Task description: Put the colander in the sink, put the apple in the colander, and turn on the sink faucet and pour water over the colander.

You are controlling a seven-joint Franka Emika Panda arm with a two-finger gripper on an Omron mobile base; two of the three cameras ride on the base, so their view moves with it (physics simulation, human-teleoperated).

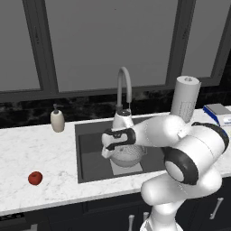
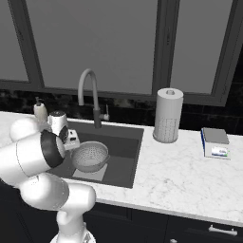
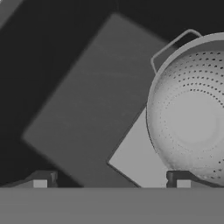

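Hand view | gripper (image 3: 111,180) open, empty | colander (image 3: 192,116) beside its right fingertip

Flat, even rendered light; no clear source. Windows (image 1: 108,40) dull grey, no glare. White marble worktop (image 1: 27,149) bright, sink (image 1: 90,162) basin dark. Soft highlights on colander (image 3: 192,118). Shadows faint. Base views slightly soft, low-res; hand view grainy, grey-toned.
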